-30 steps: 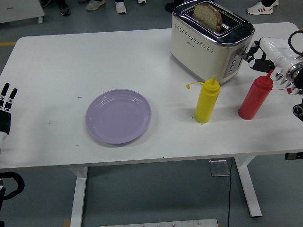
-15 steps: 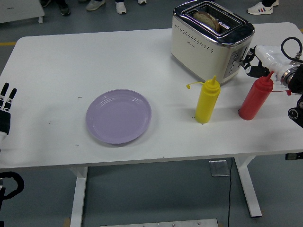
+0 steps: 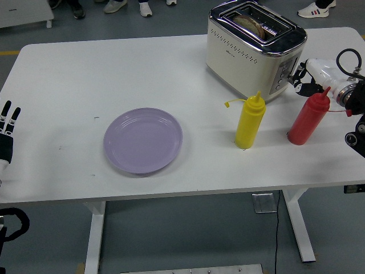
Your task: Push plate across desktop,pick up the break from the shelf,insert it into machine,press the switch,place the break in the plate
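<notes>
A slice of brown bread (image 3: 251, 21) sits low in the slot of the cream and chrome toaster (image 3: 245, 51) at the table's far right. My right hand (image 3: 301, 78) is at the toaster's right end, its curled fingers against the lever panel, holding nothing. An empty lilac plate (image 3: 142, 140) lies left of the table's middle. My left hand (image 3: 8, 122) rests at the left edge with straight fingers, far from everything.
A yellow squeeze bottle (image 3: 249, 123) stands just in front of the toaster. A red squeeze bottle (image 3: 308, 119) stands right under my right wrist. The white table (image 3: 74, 74) goes on to the right past the red bottle. Several people's shoes show beyond the far edge.
The bread has sunk from standing tall in the slot to sitting low in it. My right hand has moved left and down against the toaster's end. The left hand has not moved.
</notes>
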